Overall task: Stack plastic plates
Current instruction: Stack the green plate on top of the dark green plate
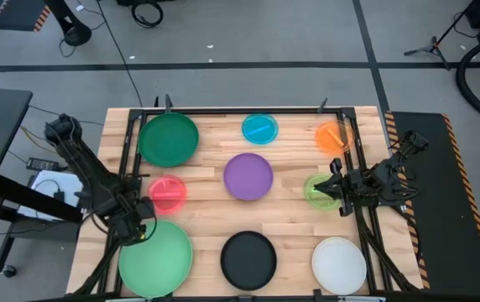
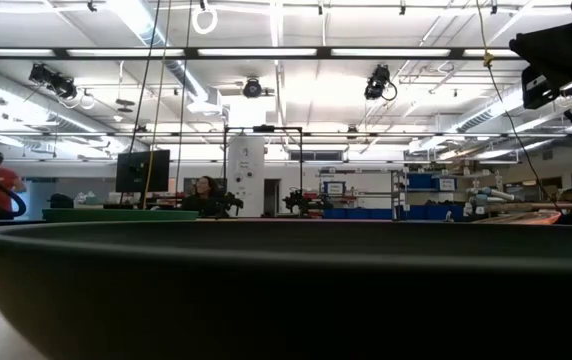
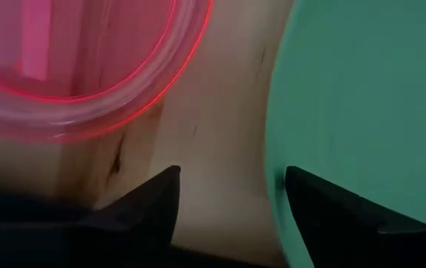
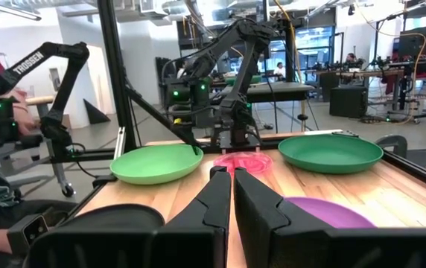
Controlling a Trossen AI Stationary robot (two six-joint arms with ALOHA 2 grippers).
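Observation:
Nine plates lie singly, flat on the wooden table: dark green [image 1: 169, 138], blue [image 1: 259, 128], orange [image 1: 334, 136], purple [image 1: 248, 176], red [image 1: 167, 193], lime [image 1: 315, 193], light green [image 1: 156, 258], black [image 1: 248, 258] and white [image 1: 339, 264]. My left gripper [image 1: 137, 228] is open and low between the red plate [image 3: 64, 67] and the light green plate [image 3: 362, 97]. My right gripper [image 1: 327, 189] is shut and points toward the table's left, over the lime plate. In its wrist view the fingers [image 4: 233, 175] hide that plate. My left gripper has one finger [image 3: 325, 212] over the light green plate's rim [image 3: 276, 149] and the other over bare wood, coming from above. Whether it touches the rim I cannot tell. My right gripper is over the lime plate; it does not touch it.
A dark metal frame [image 1: 240, 109] borders the table. In the low view the black plate [image 2: 286, 290] fills the foreground, with the dark green plate [image 2: 116, 214] behind it. Bare wood [image 1: 206, 214] lies between the plates. People sit in the room beyond the table.

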